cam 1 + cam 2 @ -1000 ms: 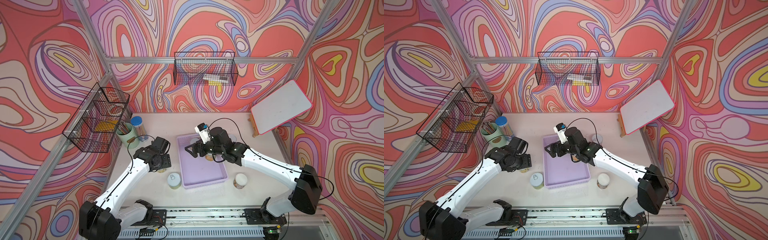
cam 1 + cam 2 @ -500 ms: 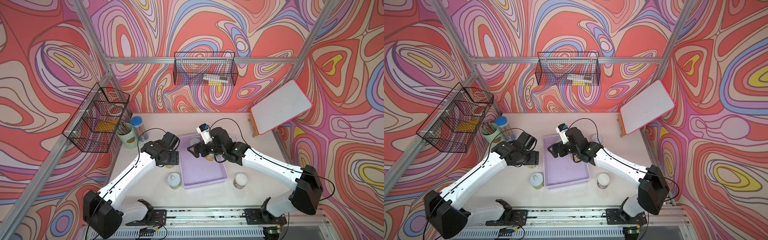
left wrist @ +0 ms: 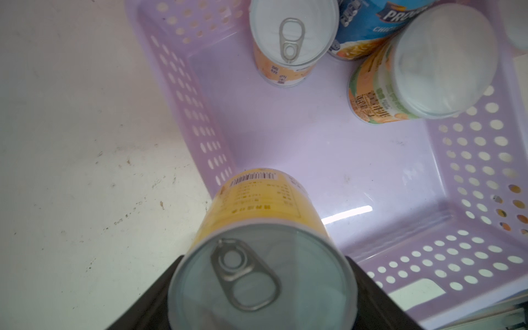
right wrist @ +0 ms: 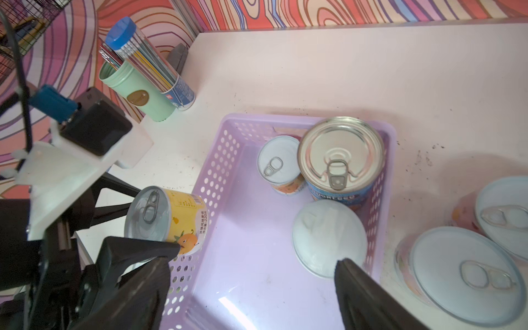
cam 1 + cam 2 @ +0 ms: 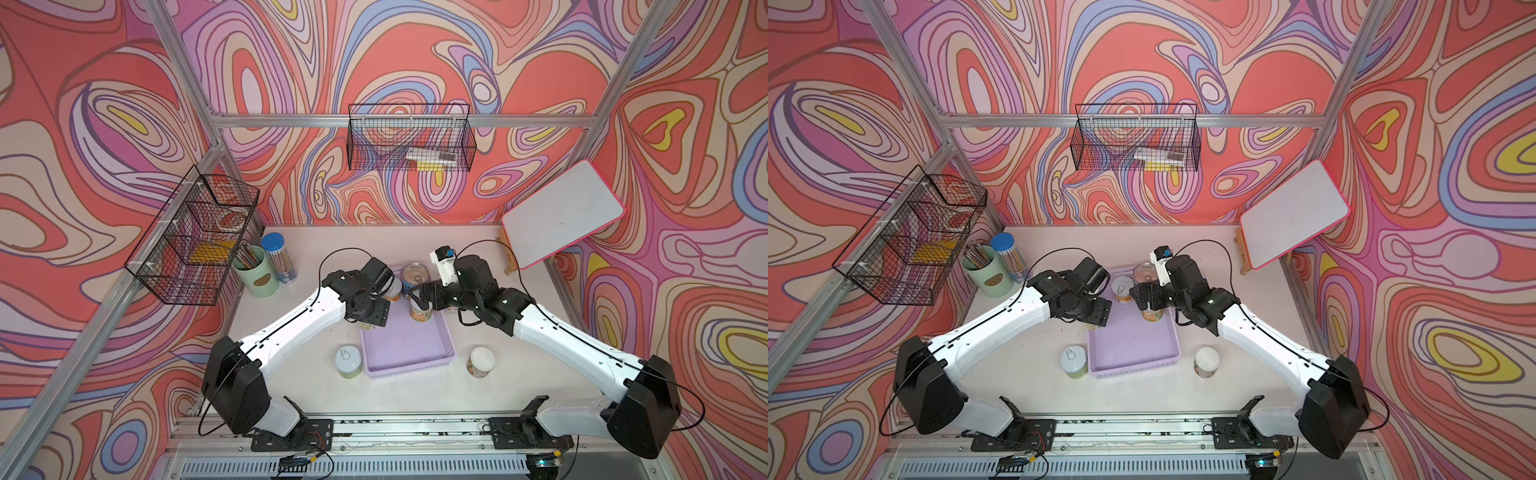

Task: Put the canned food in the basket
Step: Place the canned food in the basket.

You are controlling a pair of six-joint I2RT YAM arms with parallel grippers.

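Left gripper (image 3: 261,288): closed around the sides of the yellow can (image 3: 257,205), which hangs tilted over the basket's left wall.
Right gripper (image 4: 253,265): jaws spread wide and holding nothing. It hovers over the far half of the basket, above a white-lidded can (image 4: 328,237).
Basket (image 5: 409,368): mid-table, between your two arms. Three cans stand at its far end: the blue can (image 4: 340,154), a small can (image 4: 278,160) to its left, and the white-lidded can just nearer. The near half is bare.
Cans still outside: the near-left can (image 5: 348,362) is beside the basket's near left corner. The near-right can (image 5: 481,361) is just past the near right corner. A pair of cans (image 4: 463,274) stands right of the basket, under your right arm.
Handling: expect each can to be rigid and fairly heavy for its size, with a smooth label that may slip. Grip across the round sides at about mid-height, not by the pull-tab.
In the way: the basket's left wall lies under the yellow can, so clear it before lowering. Your grippers are near each other over the basket, so leave room between them.
Surroundings: the cup (image 5: 255,272) and tube (image 5: 279,257) of pencils stand far left, well apart from the basket. The whiteboard (image 5: 563,216) leans at the far right.
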